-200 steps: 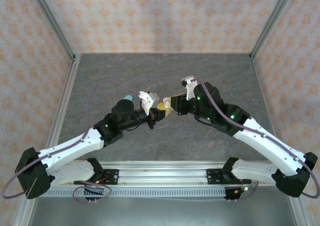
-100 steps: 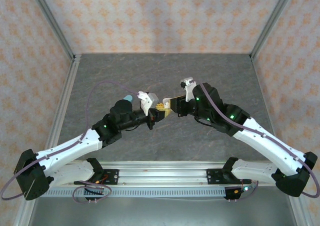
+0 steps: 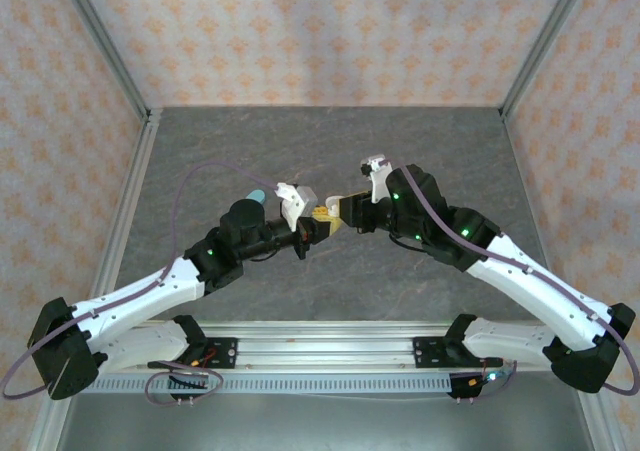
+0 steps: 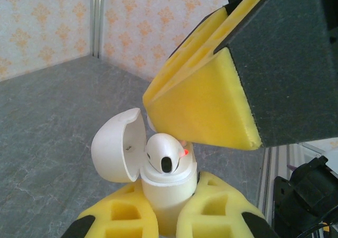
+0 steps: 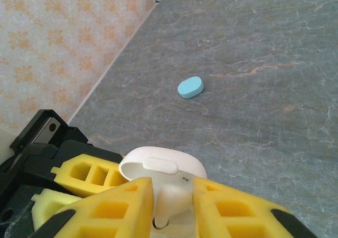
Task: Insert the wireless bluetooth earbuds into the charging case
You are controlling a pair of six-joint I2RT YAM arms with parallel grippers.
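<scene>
- My left gripper [image 4: 169, 209] is clamped on the white case [image 4: 120, 145], which stands upright with its lid tipped open.
- One white earbud [image 4: 165, 152] sits in it, a red light glowing on its side.
- My right gripper [image 5: 173, 196] hangs just above, pads slightly apart around something white. I cannot tell whether it grips.
- The print on the lid is too small to read.
- A teal case [image 5: 190, 87] lies on the table [image 5: 264, 64], well apart.

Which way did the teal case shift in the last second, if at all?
No. The teal case keeps the same spot against the table's left rail in the top view.
</scene>
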